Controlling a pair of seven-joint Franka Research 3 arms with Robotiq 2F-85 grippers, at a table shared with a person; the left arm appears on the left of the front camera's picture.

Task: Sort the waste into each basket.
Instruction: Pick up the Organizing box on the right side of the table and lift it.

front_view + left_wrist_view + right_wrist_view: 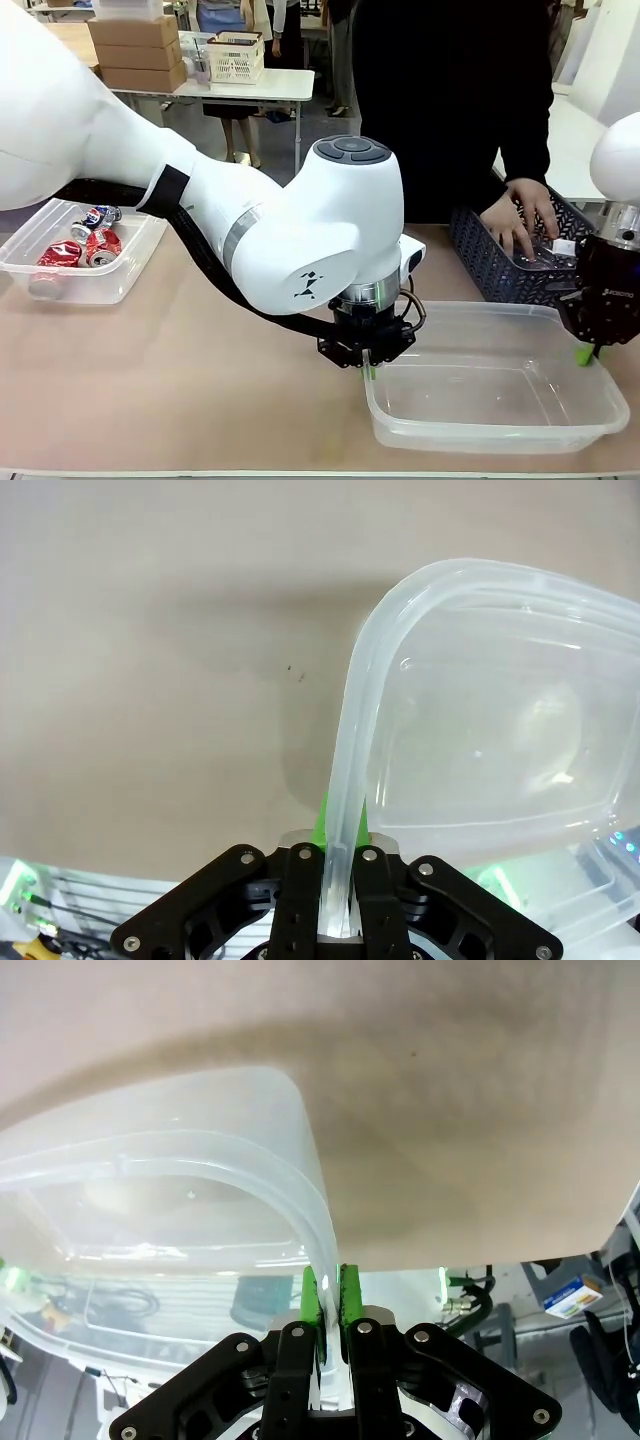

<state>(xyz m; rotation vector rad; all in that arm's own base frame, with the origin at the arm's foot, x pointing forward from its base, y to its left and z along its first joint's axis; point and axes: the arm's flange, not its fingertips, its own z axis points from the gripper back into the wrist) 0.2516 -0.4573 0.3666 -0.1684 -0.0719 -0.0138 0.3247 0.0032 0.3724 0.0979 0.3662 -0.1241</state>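
Closest to the camera, the left arm's (310,250) bulky white wrist fills the middle of the front view, reaching down to a clear plastic tub (480,440) at the table's front right. The left gripper (370,365) is clamped shut on the rolled rim of the tub's left edge; in its wrist view (340,825) the rim runs straight up between the green pads (322,825). The right gripper (585,350) pinches the rim on the opposite, right edge, its pads (310,1295) closed tight on the plastic.

Nothing lies inside this tub. Its near edge sits close to the table's front edge; whether its base rests on the table (200,380) or hangs just above it cannot be told.

A dark lattice basket (480,260) stands just behind the tub's far right corner, with a person's hand (520,215) reaching into it, possibly onto something clear.

At the far left, well apart, a second clear tub (90,290) holds crushed cans (85,245), red and one blue-and-red. Bare tabletop stretches wide open between the two tubs.
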